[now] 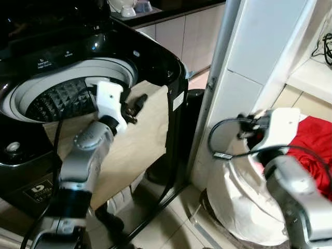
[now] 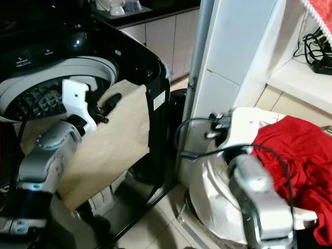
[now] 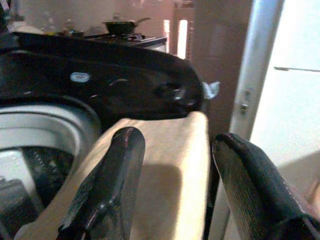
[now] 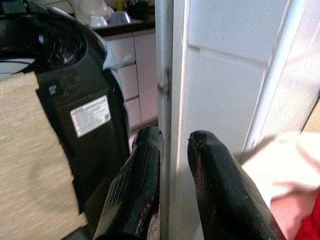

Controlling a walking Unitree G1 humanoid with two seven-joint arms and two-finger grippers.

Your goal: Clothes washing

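A black top-loading washing machine [image 1: 155, 57] stands open, its grey drum [image 1: 57, 98] showing. A beige cloth [image 1: 135, 140] hangs from the drum's rim down the machine's front and side. My left gripper [image 1: 136, 106] hovers over the cloth's top edge at the rim, its fingers [image 3: 117, 165] open and spread apart above the fabric, holding nothing. To the right, a red garment [image 2: 295, 150] lies in a white laundry bag [image 1: 233, 197] on the floor. My right gripper [image 4: 175, 137] is just left of the bag's top, slightly open and empty, pointing at a metal pole [image 4: 164, 75].
The metal pole [image 1: 218, 67] and a white tiled pillar [image 1: 259, 46] stand between machine and bag. A dark round bin [image 1: 194, 104] sits behind the machine's corner. Cabinets [image 1: 176, 31] line the back. A shelf with cables [image 2: 311, 57] is at upper right.
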